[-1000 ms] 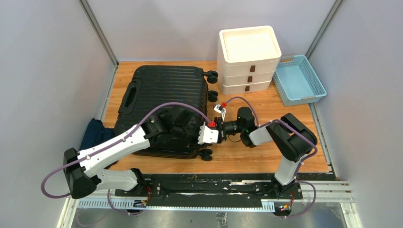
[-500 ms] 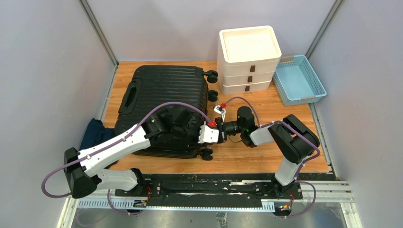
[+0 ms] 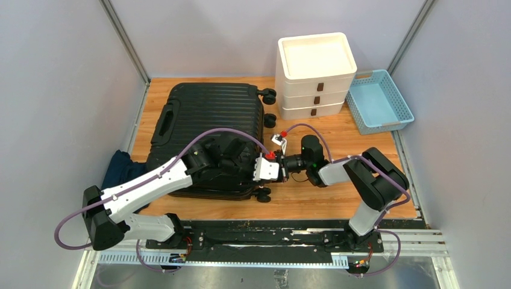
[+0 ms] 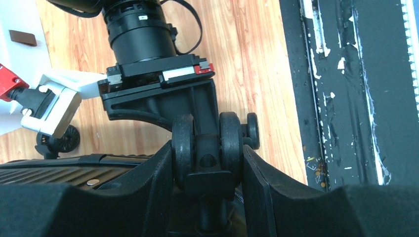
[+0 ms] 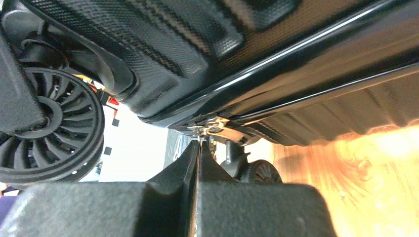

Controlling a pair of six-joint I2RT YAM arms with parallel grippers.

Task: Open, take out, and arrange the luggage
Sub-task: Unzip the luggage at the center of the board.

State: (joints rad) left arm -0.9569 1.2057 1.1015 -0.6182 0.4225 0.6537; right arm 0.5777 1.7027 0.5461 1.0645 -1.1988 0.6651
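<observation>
The black ribbed suitcase (image 3: 205, 120) lies flat and closed on the left of the wooden table (image 3: 355, 150). My left gripper (image 4: 207, 150) is at its near right corner, shut on a black double wheel (image 4: 207, 143); this corner shows in the top view (image 3: 263, 192). My right gripper (image 5: 198, 148) comes in from the right (image 3: 282, 164), its fingers pressed together on a small silver zipper pull (image 5: 208, 129) at the seam under the shell (image 5: 222, 49). Another wheel (image 5: 49, 128) sits close on its left.
A white stacked drawer unit (image 3: 314, 75) stands at the back, with a light-blue mesh basket (image 3: 379, 99) to its right. A dark blue cloth (image 3: 120, 168) lies by the suitcase's left side. A black base rail (image 3: 265, 232) runs along the near edge.
Both grippers stay at the suitcase's near right corner. The right arm's elbow has shifted slightly right and nearer. The suitcase has not visibly moved.
</observation>
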